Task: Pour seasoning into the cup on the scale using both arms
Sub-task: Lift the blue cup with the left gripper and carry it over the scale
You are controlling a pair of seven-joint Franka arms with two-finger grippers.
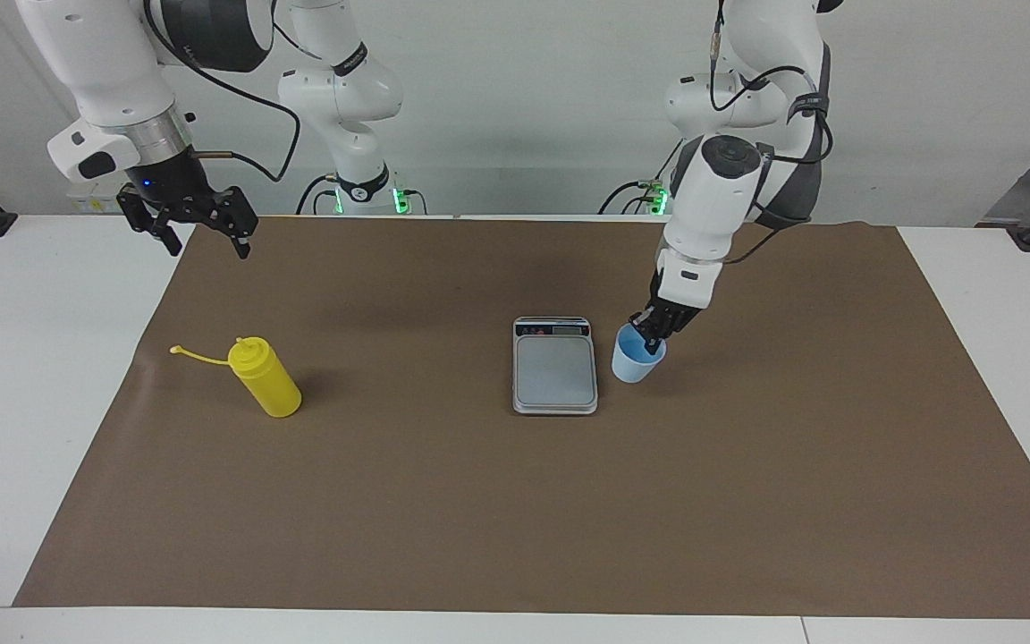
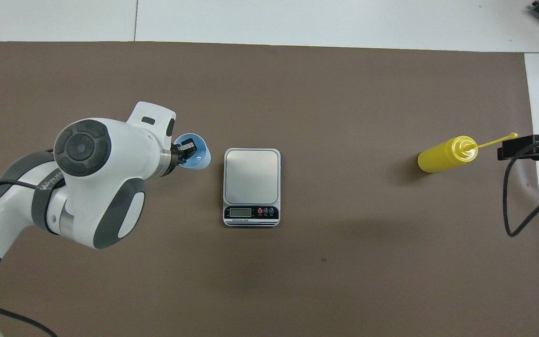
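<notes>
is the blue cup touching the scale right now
Apart. The overhead view shows a strip of brown mat between the cup and the scale; the cup sits beside it, toward the left arm's end.

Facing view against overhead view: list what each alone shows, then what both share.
Facing only: both arm bases, the whole open right claw raised over the mat's edge, and the cup tilted.

Overhead only: the black ridged object in the top right corner.

Both: the left claw shut on the cup's rim beside the scale, and the bottle standing alone.
</notes>
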